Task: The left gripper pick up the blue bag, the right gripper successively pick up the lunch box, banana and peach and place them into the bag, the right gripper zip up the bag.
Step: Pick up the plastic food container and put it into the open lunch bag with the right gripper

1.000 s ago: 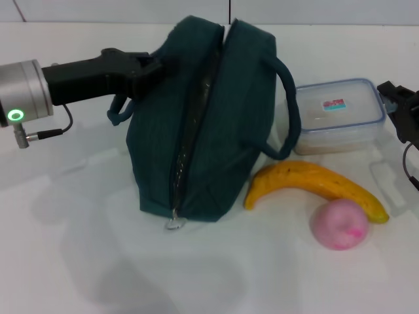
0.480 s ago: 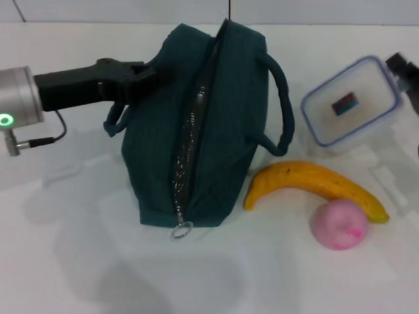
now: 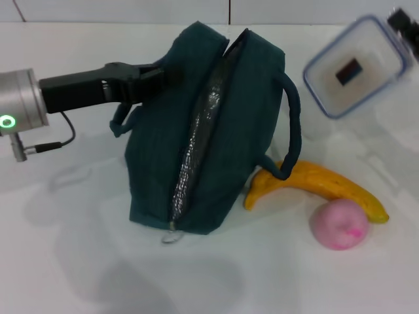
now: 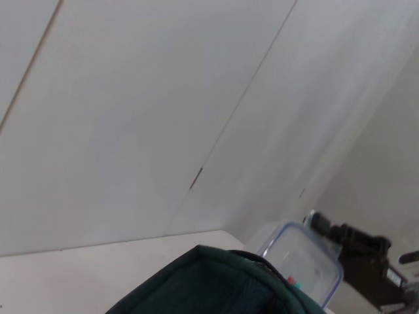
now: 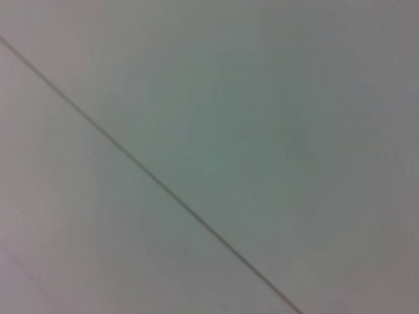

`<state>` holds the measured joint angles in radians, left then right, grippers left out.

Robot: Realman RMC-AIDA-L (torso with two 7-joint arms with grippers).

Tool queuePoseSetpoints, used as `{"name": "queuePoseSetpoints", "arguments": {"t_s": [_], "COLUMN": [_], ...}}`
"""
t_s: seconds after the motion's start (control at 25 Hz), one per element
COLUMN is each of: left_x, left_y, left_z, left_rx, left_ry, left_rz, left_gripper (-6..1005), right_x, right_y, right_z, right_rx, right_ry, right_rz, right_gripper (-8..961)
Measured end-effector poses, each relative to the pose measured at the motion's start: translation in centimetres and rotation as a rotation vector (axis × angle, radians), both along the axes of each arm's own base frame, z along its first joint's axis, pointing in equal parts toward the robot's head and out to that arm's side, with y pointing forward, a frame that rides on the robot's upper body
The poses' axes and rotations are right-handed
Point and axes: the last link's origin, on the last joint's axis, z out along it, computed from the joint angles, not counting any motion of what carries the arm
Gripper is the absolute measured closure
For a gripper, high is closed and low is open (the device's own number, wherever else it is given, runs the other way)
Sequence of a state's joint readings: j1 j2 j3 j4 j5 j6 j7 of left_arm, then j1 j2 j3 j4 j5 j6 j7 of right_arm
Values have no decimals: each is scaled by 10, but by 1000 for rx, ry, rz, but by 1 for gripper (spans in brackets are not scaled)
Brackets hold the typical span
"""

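Left pincer pinching the bag high on its side near a handle, most likely to prop it up with the zipper slit facing upward and gaping enough to show the foil lining; bag tilted, its lower end apparently touching the white surface, ring pull dangling at the bottom of the slit. Lunch box raised off the surface and tipped on a slant, up beside the bag's right handle, gripped at its far corner by the right pincer, only partly in view at the frame's edge, pressed on that corner. Probably mid-carry toward the opening, first of three items. Banana lying just right of the bag, one end beneath the drooping handle; peach beside the banana's outer end, both waiting for later trips.
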<state>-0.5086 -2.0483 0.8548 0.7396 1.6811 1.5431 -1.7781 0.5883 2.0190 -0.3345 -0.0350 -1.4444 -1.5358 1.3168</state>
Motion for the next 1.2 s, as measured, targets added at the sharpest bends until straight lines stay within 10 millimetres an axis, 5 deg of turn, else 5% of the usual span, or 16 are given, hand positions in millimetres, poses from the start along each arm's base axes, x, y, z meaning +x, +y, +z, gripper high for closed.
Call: {"name": "queuePoseSetpoints", "arguments": {"t_s": [0.32, 0.6, 1.2], "left_x": [2, 6, 8], "left_y": [5, 8, 13], "left_z": [-8, -11, -13], "left_rx": [11, 18, 34], "left_ry": [0, -7, -13], "left_rz": [23, 24, 36], "left_gripper": [960, 960, 960], "right_x": [-66, -123, -103], "right_y": [35, 50, 33], "right_z": [20, 12, -34], "right_rx": [62, -12, -231], "right_ry": [32, 35, -171], "right_rz": [244, 430, 409], "right_gripper": [858, 857, 858]}}
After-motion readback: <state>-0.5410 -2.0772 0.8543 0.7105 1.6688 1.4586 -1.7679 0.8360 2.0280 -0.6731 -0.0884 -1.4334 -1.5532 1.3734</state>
